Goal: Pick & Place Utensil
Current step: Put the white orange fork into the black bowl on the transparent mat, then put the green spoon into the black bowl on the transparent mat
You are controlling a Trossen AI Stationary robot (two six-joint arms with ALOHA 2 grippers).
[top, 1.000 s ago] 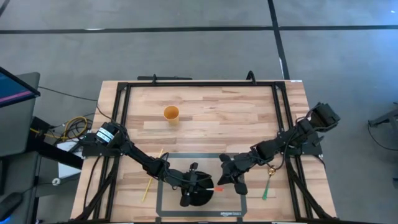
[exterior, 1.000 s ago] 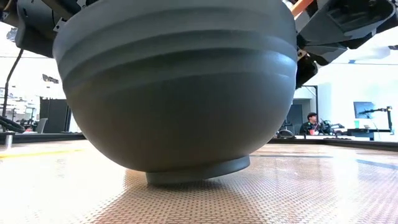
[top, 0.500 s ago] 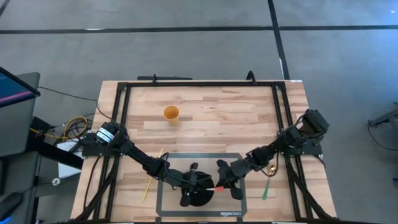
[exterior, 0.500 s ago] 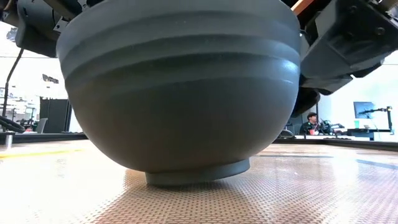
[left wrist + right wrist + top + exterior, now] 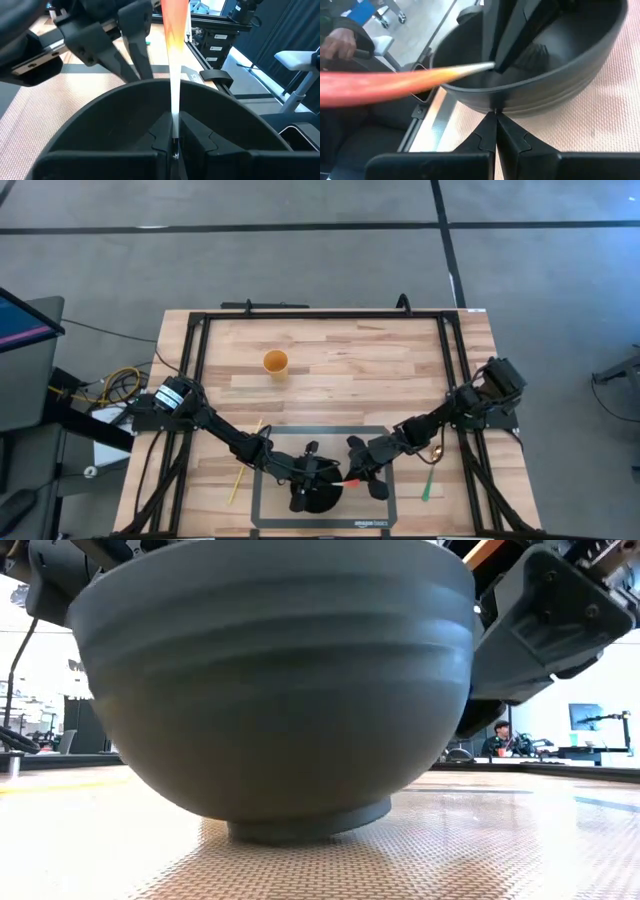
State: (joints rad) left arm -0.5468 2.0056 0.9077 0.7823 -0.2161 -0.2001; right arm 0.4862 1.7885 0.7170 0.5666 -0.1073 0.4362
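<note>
A dark grey bowl (image 5: 318,502) (image 5: 270,690) stands by its foot on a mat near the table's near edge. My left gripper (image 5: 316,478) (image 5: 173,142) hovers over the bowl's hollow, shut on an orange utensil (image 5: 350,480) (image 5: 175,55) (image 5: 380,85). That utensil slants out over the bowl's rim toward the right. My right gripper (image 5: 358,473) (image 5: 495,117) is shut, its tips at the bowl's right outer wall, just below the utensil. My left gripper pinches the utensil's pale end (image 5: 174,120) between its two fingers, coming down into the bowl from above and the left. The utensil runs on beyond the fingertips, lifted clear, its orange part passing over the rim. My right gripper's shut fingertips (image 5: 495,114) rest against the bowl's outer wall (image 5: 496,102) below the rim, coming slanting from the table's right.
An orange cup (image 5: 275,362) stands toward the far side. A yellow utensil (image 5: 240,470) lies left of the mat and a green one (image 5: 428,485) lies right of it. A black frame runs along the table's edges (image 5: 320,315). A person (image 5: 500,737) sits in the room beyond.
My right gripper has moved toward the table's left and slightly nearer, coming down to the bowl's wall. The bowl has shifted a little toward the table's left in the low view. My left gripper has kept its hold on the utensil.
</note>
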